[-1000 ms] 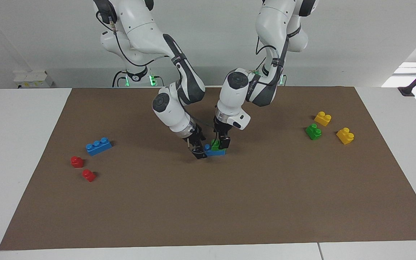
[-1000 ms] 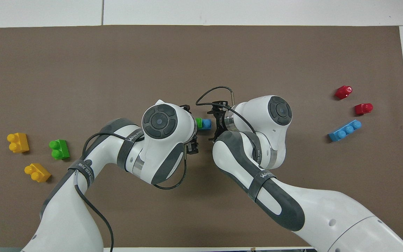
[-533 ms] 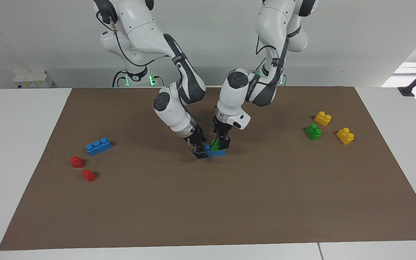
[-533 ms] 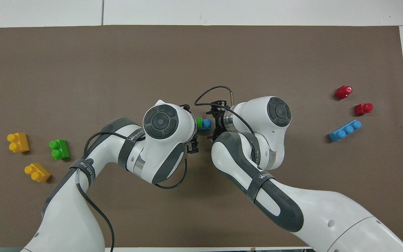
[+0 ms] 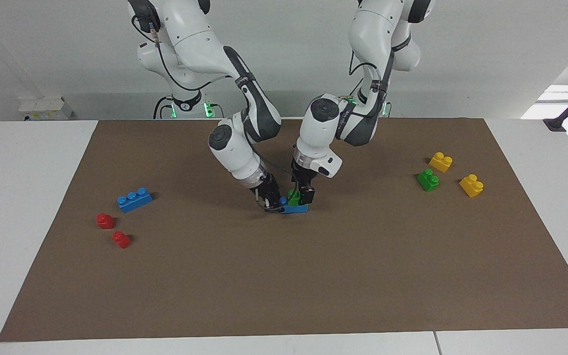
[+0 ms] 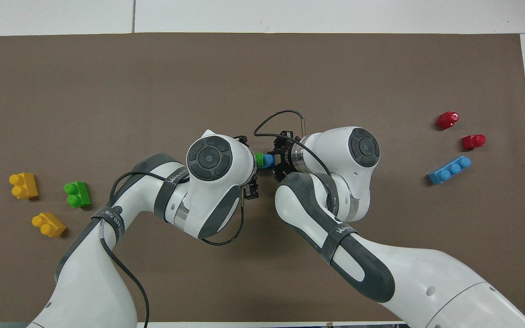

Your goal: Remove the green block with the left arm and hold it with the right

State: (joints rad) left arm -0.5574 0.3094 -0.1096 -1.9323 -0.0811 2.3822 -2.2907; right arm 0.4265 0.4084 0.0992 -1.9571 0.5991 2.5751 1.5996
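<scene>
The green block sits studded onto one end of a blue brick in the middle of the brown mat. My left gripper is down over the green block, open, with a finger on each side of it. My right gripper comes in low and slanted from the right arm's end and is shut on the blue brick's bare end. In the overhead view the left wrist hides most of the green block.
A second blue brick and two red pieces lie toward the right arm's end. A darker green brick and two yellow bricks lie toward the left arm's end.
My right gripper has slid in onto the blue brick's end and closed on it. The left gripper and both stacked bricks stay where they were.
</scene>
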